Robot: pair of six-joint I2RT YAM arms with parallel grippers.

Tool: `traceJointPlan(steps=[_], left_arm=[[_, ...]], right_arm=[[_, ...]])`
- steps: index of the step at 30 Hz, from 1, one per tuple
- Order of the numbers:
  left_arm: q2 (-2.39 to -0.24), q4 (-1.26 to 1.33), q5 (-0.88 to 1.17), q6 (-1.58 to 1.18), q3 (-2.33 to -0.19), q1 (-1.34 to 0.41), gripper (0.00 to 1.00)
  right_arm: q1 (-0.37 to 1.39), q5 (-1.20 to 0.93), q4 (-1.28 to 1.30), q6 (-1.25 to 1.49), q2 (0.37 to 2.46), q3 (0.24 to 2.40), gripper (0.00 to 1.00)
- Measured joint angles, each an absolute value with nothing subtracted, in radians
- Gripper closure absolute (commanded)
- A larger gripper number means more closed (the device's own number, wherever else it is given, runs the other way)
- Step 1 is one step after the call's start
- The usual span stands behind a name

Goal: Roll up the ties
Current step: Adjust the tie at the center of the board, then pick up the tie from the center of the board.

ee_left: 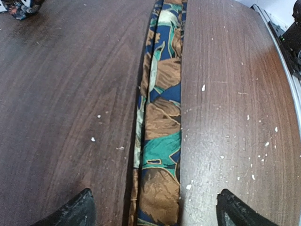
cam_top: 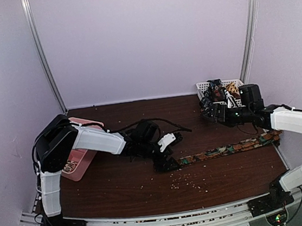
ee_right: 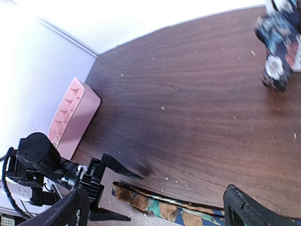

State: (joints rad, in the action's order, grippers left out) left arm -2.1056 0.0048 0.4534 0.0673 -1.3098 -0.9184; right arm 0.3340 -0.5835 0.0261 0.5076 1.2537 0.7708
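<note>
The long narrow fabric necktie [cam_top: 229,149] [ee_left: 160,122] [ee_right: 155,207], patterned in brown, green and dark blue, lies flat and unrolled on the dark brown wooden table [cam_top: 121,187]. It runs from about the middle of the surface toward the right edge, roughly parallel to the near edge and slightly angled away from it at its right end.

The left gripper [cam_top: 169,153] [ee_left: 157,209] [ee_right: 110,193] is at the tie's left end, its jaws spread wide. In the left wrist view, the two dark fingertips [ee_left: 77,212] stand on either side of the tie. Both are apart from the fabric, so nothing is held.

The right gripper [cam_top: 217,115] [ee_right: 155,212] hangs over the far right part of the table, just beside a white plastic mesh basket [cam_top: 202,87] in the far right corner. Its jaws are also wide apart and hold nothing. A bundle of dark patterned ties [cam_top: 216,90] [ee_right: 277,42] fills the basket and spills over its near side. I cannot tell whether the gripper touches it.

A pink plastic tray [cam_top: 84,153] [ee_right: 70,117] with ribbed compartments sits at the left edge, tilted and partly under the left arm. Pale crumbs [cam_top: 186,181] [ee_left: 203,87] are scattered over the wood, thickest between the tie and the near edge.
</note>
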Motion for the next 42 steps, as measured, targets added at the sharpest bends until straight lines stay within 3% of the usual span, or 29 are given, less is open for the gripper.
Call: traceJointPlan(steps=[5,10,16,18,23,25,32,42], left_arm=[[-2.139,-0.048,0.449,0.090,-1.328,-0.919,0.44],[-2.117,-0.057,0.428,0.136,-1.292,-0.919,0.69],[-2.041,-0.086,0.414,0.198,-1.198,-0.911,0.84],[-2.012,-0.099,0.413,0.212,-1.164,-0.904,0.80],[-1.940,-0.126,0.394,0.238,-1.089,-0.881,0.48],[-1.909,-0.127,0.381,0.235,-1.058,-0.877,0.41],[-1.721,-0.018,0.329,0.162,-0.837,-0.871,0.38],[-1.684,0.081,0.272,0.113,-0.723,-0.842,0.39]], right_arm=[[0.296,-0.665,0.009,0.530,1.283,0.728,0.01],[0.300,-0.710,-0.020,0.531,1.283,0.725,0.10],[0.333,-0.720,-0.041,0.534,1.326,0.703,0.17],[0.364,-0.718,-0.042,0.539,1.348,0.694,0.20],[0.466,-0.708,-0.057,0.560,1.410,0.689,0.34],[0.524,-0.704,-0.074,0.574,1.438,0.689,0.42],[0.637,-0.686,-0.093,0.633,1.542,0.738,0.61],[0.770,-0.672,-0.056,0.650,1.733,0.945,0.87]])
